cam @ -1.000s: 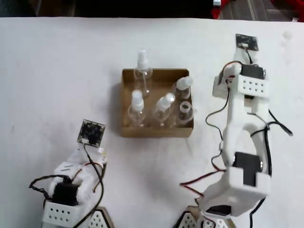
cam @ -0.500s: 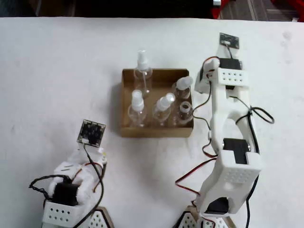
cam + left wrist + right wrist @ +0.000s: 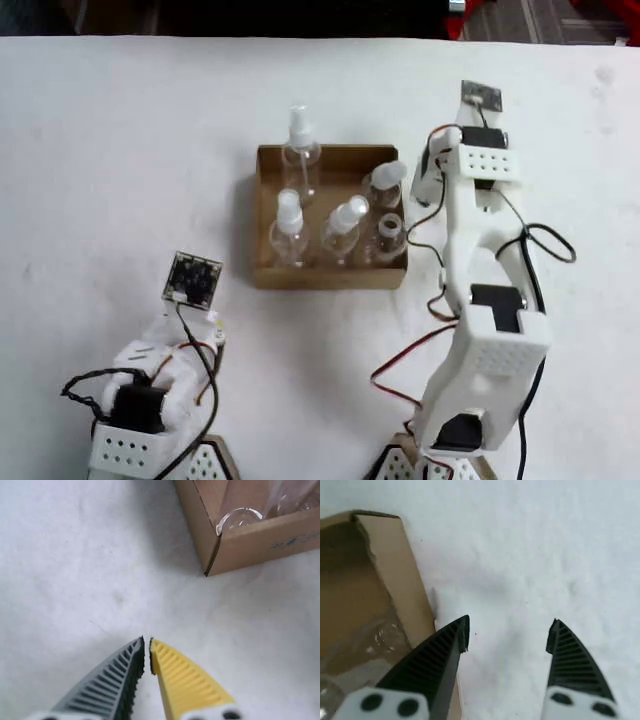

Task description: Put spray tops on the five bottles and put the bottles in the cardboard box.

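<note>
The right hand [image 3: 507, 630] hung open just beside the cardboard box's [image 3: 330, 276] right wall, mid-worktop [image 3: 120, 140]. The left hand [image 3: 147, 644] sat closed off its near-left corner. Inside stood four topped bottles [image 3: 290, 225] and one apparently bare-necked bottle [image 3: 388, 232]. Capping it seemed the step left, and that needed a spray top fetched.

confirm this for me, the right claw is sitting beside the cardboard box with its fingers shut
Not quite. The right claw does sit beside the cardboard box, but it is open, not shut. The right wrist view shows its two tips standing well apart.
</note>
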Controlling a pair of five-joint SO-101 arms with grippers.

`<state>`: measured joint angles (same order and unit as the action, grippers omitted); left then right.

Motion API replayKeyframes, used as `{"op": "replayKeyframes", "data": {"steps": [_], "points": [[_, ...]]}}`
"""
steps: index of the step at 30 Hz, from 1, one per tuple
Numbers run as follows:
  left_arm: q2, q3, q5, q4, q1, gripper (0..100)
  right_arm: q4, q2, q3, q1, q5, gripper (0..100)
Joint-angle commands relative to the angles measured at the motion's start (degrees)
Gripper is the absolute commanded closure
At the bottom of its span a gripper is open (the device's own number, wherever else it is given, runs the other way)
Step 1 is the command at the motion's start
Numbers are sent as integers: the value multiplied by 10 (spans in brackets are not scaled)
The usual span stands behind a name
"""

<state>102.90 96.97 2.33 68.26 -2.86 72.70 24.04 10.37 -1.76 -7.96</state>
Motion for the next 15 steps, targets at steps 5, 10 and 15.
{"op": "replayKeyframes", "data": {"steps": [5, 10, 15], "points": [[4, 1, 6, 4, 2, 976, -3, 31, 25, 21, -8, 772], [4, 1, 6, 4, 1, 976, 11, 34, 25, 46, -8, 772], [4, 1, 6, 4, 1, 976, 7, 37, 25, 54, -8, 772]]}}
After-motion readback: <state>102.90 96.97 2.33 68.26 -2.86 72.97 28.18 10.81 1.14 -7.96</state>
